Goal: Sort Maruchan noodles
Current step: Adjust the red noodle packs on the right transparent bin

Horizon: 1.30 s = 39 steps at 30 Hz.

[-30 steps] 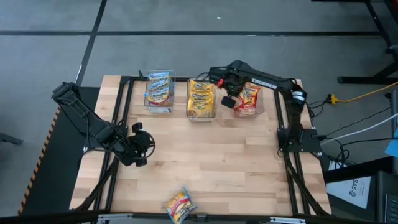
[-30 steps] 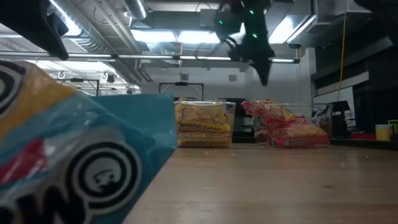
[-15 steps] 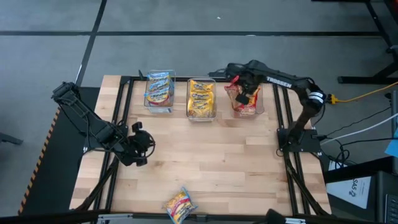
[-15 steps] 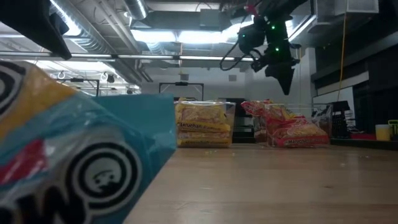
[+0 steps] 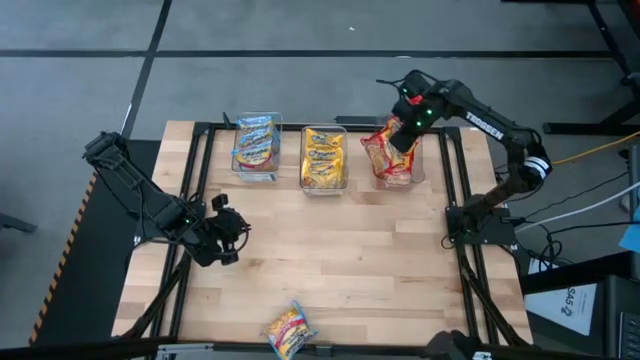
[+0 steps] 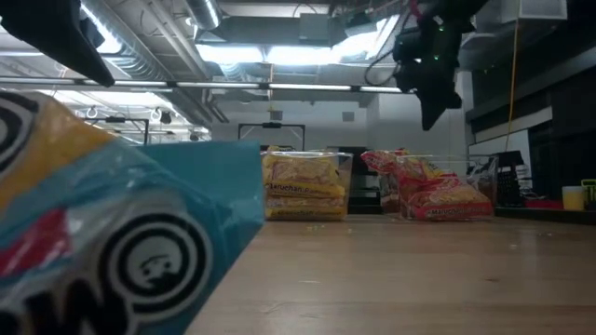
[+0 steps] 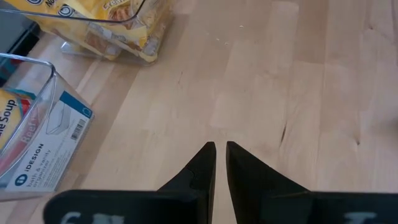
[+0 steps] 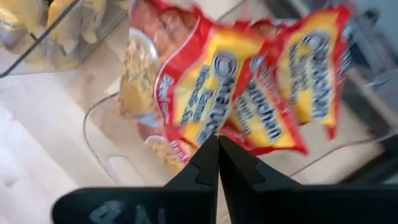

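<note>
Three clear bins stand in a row at the table's far edge. They hold blue-trimmed noodle packets (image 5: 256, 146), yellow ones (image 5: 323, 158) and red ones (image 5: 392, 158). One more packet (image 5: 290, 328) lies flat at the near edge and fills the left of the low view (image 6: 121, 242). My right gripper (image 5: 402, 138) hangs shut and empty above the red packets (image 8: 249, 99), pointing steeply down. My left gripper (image 5: 238, 224) waits shut and empty above the bare table left of centre (image 7: 220, 147).
Black frame rails (image 5: 196, 190) run along the table's left and right sides. The middle of the wooden table (image 5: 340, 250) lies bare between the bins and the near packet. The left wrist view shows the yellow bin (image 7: 112, 25) and a corner of the blue bin (image 7: 37, 149).
My right gripper has swung from above the gap between the yellow and red bins toward the table's right and far edges, over the red bin. It has tipped more steeply down and stayed shut. The packets have not moved.
</note>
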Available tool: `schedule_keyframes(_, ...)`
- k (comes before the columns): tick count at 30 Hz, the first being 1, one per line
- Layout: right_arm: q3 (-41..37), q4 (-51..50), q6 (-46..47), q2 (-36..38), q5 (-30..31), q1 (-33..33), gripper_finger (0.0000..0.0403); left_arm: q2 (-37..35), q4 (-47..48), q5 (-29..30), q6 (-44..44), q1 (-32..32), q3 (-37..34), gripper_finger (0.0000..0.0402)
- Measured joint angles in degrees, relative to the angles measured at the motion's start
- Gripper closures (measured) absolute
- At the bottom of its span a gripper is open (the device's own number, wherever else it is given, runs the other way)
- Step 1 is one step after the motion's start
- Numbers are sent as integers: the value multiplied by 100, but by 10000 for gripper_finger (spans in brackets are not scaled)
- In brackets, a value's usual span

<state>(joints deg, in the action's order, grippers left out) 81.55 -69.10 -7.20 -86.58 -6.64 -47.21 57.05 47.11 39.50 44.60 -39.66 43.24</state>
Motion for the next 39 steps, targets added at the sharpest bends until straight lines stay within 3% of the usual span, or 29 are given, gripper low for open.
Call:
schedule_keyframes(10, -1493, 1224, 127, 346, -198, -80, 387, 0, -2, 5, -20, 0, 1, 369)
schedule_keyframes(26, -1649, 2095, 204, 336, 208, -80, 381, -1, 0, 51, -22, 0, -2, 369)
schedule_keyframes(30, -1503, 2266, -18, 336, 264, -82, 352, 1, 2, 51, -22, 2, 1, 369)
schedule_keyframes(39, -1550, 2074, -26, 336, -131, -80, 239, -1, 6, 49, -22, 0, 1, 369)
